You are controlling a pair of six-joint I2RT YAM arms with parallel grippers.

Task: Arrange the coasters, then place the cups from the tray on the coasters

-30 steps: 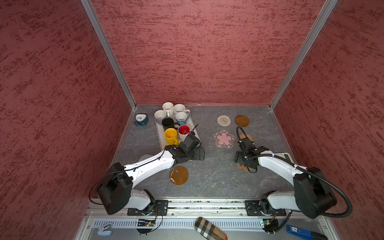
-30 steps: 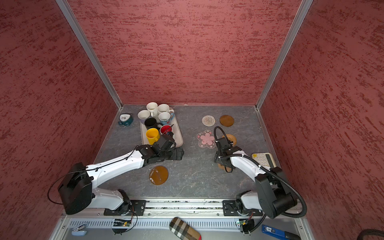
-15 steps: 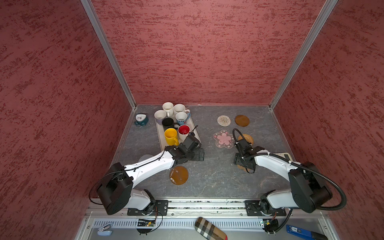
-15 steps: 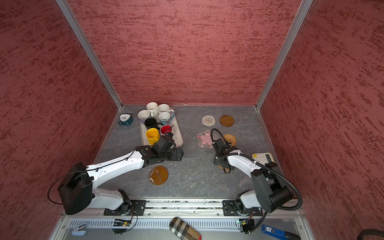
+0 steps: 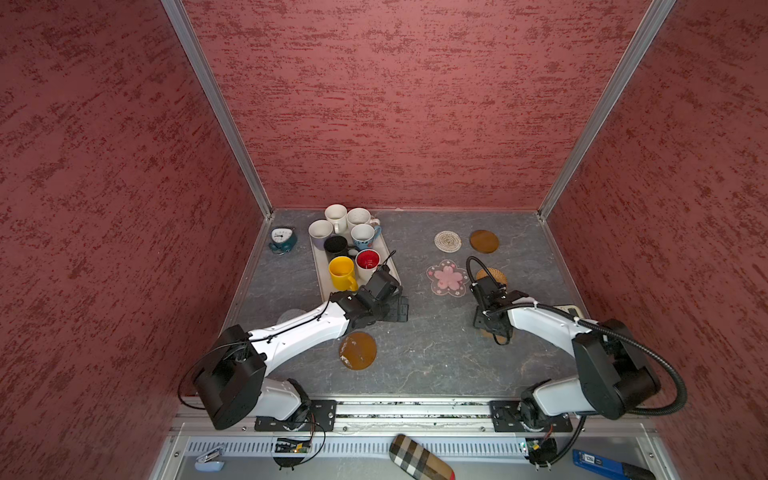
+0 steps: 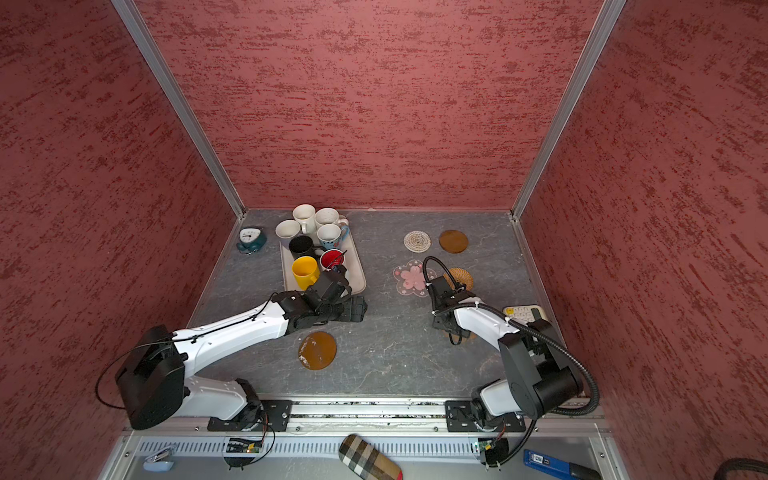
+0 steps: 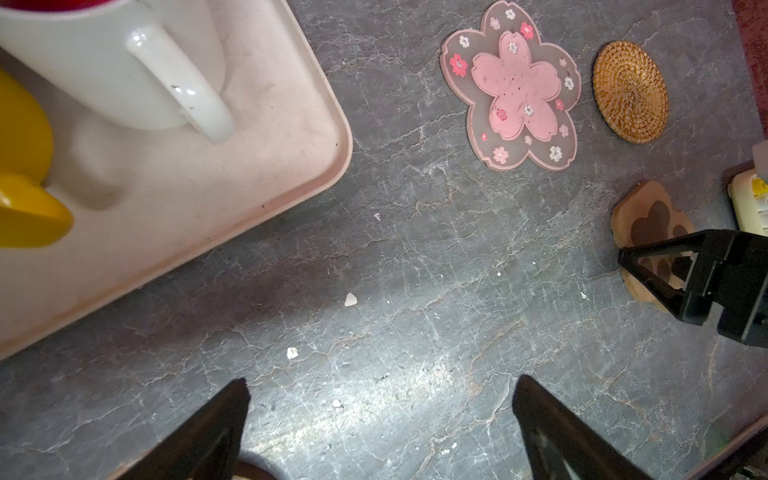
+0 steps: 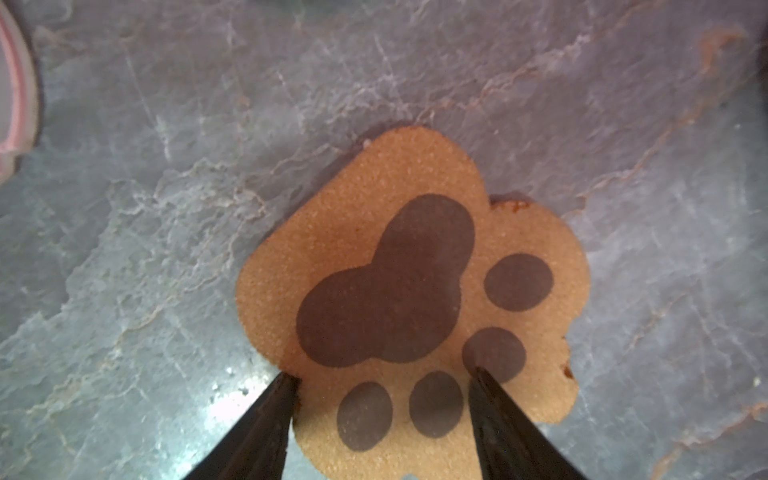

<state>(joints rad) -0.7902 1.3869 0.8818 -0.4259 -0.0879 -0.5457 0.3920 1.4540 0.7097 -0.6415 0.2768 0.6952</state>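
The paw-print coaster (image 8: 415, 291) lies flat on the grey table. My right gripper (image 8: 382, 376) is low over it with its jaws apart. One fingertip (image 8: 286, 384) is at the coaster's edge and the other rests on its top. In both top views this gripper (image 5: 494, 332) hides most of the coaster. My left gripper (image 7: 380, 384) hangs open over bare table off the tray's (image 7: 249, 174) near corner. Several cups stand on the tray (image 5: 319, 270), the yellow (image 5: 343, 272) and the red-inside (image 5: 368, 262) ones nearest. Pink flower (image 5: 446, 277), rattan (image 5: 494, 274), cream spiral (image 5: 447, 241) and two brown disc (image 5: 484, 241) (image 5: 358, 350) coasters lie apart.
A teal clock (image 5: 282, 239) stands left of the tray by the wall. A calculator (image 6: 521, 311) lies by the right wall behind my right arm. Red walls close in three sides. A plaid case (image 5: 419, 457) lies on the front rail below the table.
My right gripper's jaws have narrowed over the paw-print coaster and its arm has shifted slightly. The left arm has not moved.
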